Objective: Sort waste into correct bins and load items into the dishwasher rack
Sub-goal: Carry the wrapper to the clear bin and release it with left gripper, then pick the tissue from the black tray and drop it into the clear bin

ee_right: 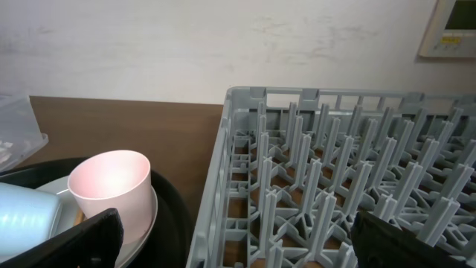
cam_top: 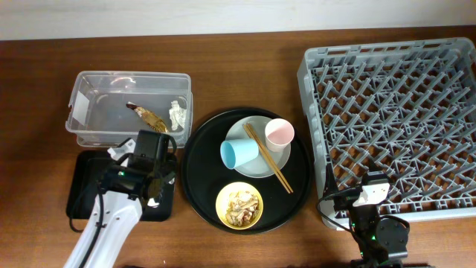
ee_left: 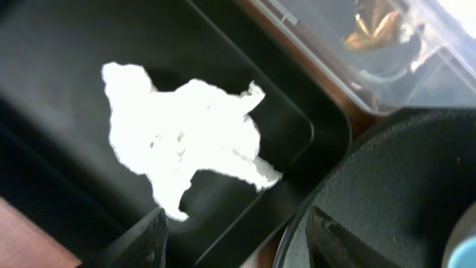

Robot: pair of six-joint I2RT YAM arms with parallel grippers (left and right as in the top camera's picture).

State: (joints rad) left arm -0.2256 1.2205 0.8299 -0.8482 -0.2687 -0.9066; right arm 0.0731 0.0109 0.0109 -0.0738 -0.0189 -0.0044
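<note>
**Waste**
- Crumpled white paper napkin [ee_left: 186, 141]: lies loose in the flat black tray [ee_left: 67, 59], lower left of the overhead view.
- Brown wrapper [cam_top: 149, 115]: inside the clear box [cam_top: 89, 112], upper left.
- Food scraps [cam_top: 242, 206]: in the yellow bowl [cam_top: 219, 202], at the front of the round black tray [cam_top: 201, 160], centre.

**Tools**
- Left tool [ee_left: 236, 219]: fingers apart with nothing between them, just above the napkin's lower edge.
- Right tool [ee_right: 236, 223]: fingers apart and empty, lower right, at the near edge of the dishwasher rack [cam_top: 394, 119]. The rack holds nothing.

**Unloaded items**
- Plate [cam_top: 260, 171], carrying the blue cup [cam_top: 238, 153], pink cup [ee_right: 111, 182] and chopsticks [cam_top: 269, 160].

**Hazards, as we judge them**
- The napkin is light. It could cling to a finger and be dragged over the tray's low rim onto the worktop.
- The two black trays sit just beside each other, so a low sweep by the left arm could nudge the round one.
- Tipping the bowl may scatter scraps, and sticky bits may stay behind.
- The chopsticks are thin and lie across the plate, so they could roll or slip from a pinch.
- The cups stand close together, so reaching for one may topple the other.
</note>
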